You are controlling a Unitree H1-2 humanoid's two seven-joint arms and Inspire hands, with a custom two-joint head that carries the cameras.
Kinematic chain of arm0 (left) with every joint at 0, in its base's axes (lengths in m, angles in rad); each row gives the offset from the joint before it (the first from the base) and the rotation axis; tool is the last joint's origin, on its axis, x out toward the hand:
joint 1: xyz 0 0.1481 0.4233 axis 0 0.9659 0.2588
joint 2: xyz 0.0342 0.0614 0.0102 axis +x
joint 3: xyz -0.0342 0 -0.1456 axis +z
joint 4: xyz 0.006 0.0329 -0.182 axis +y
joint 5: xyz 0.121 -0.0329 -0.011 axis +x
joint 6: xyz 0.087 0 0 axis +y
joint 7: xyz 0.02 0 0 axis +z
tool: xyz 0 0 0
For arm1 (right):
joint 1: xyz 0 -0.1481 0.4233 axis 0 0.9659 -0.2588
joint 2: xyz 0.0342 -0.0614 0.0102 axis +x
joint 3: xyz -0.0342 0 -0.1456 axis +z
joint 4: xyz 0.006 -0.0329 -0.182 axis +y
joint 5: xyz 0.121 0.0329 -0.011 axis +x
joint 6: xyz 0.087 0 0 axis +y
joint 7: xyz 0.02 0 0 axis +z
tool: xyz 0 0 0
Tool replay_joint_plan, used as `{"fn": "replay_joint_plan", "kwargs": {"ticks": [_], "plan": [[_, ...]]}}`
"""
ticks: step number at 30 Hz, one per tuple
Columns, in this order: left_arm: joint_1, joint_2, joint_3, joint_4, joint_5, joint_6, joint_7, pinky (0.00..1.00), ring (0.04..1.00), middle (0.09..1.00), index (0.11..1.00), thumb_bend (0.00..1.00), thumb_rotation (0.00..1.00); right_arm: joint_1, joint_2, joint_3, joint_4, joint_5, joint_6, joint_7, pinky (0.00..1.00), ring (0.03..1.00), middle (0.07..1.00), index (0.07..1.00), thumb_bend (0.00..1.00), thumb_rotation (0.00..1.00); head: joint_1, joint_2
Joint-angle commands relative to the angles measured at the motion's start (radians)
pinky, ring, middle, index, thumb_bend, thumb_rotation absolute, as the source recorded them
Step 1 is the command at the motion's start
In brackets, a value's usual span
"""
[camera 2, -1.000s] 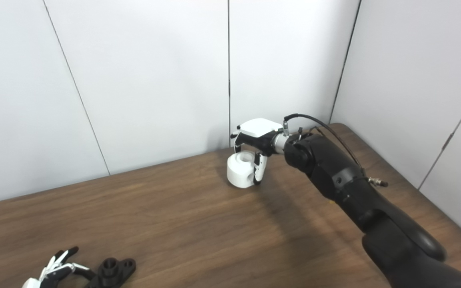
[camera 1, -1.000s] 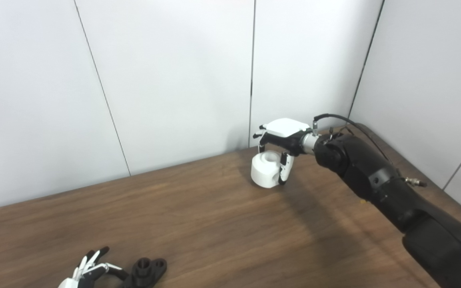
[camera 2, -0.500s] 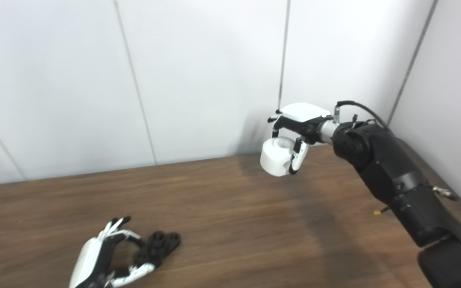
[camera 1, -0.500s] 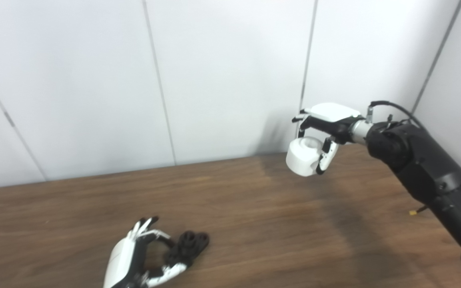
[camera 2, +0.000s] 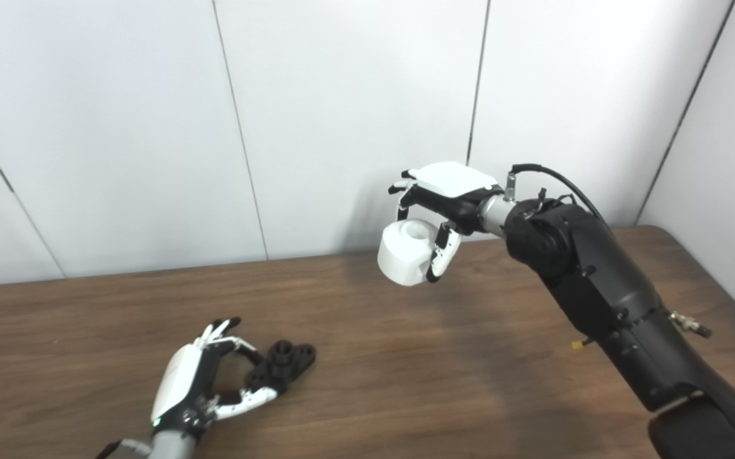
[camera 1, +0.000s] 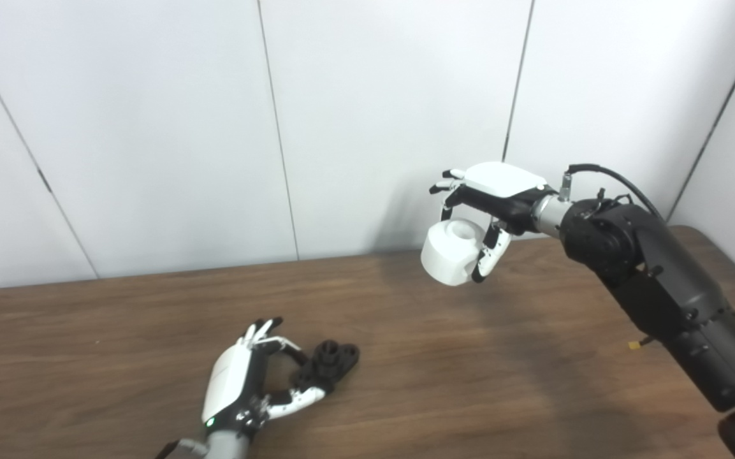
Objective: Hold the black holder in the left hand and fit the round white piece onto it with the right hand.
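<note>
Black holder (camera 1: pixel 333 359) lies on the wooden table (camera 1: pixel 469 382) at lower centre of the frame, the left hand (camera 1: pixel 246 382) curled around its near end, fingers and thumb touching it but not clearly clamped. At upper right, the right hand (camera 1: pixel 488 210) grips the round white piece (camera 1: pixel 449 252), now lifted clear of the table where a second ago it rested. The camera has swung left since then.

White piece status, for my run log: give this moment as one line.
right hand: shut on white piece, lifted | left hand: fingers around black holder on table | fit: not yet done
</note>
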Motion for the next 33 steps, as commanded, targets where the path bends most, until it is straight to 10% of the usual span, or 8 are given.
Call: {"fn": "replay_joint_plan", "kwargs": {"ticks": [1, 33], "plan": [[0.018, -0.025, -0.023, 0.047, -0.002, 0.011, -0.004, 1.00, 1.000, 0.932, 0.481, 0.52, 0.05, -0.056, 0.006, -0.008, -0.033, 0.005, -0.013, -0.022, 0.96, 1.000, 0.918, 0.478, 0.52, 0.13, 0.002, 0.001], [0.002, -0.038, -0.055, 0.048, -0.002, 0.057, 0.008, 1.00, 1.000, 0.939, 0.480, 0.52, 0.05, -0.037, 0.164, 0.069, -0.074, -0.005, -0.045, -0.004, 1.00, 1.000, 0.932, 0.476, 0.52, 0.13, 0.034, 0.017]]}}
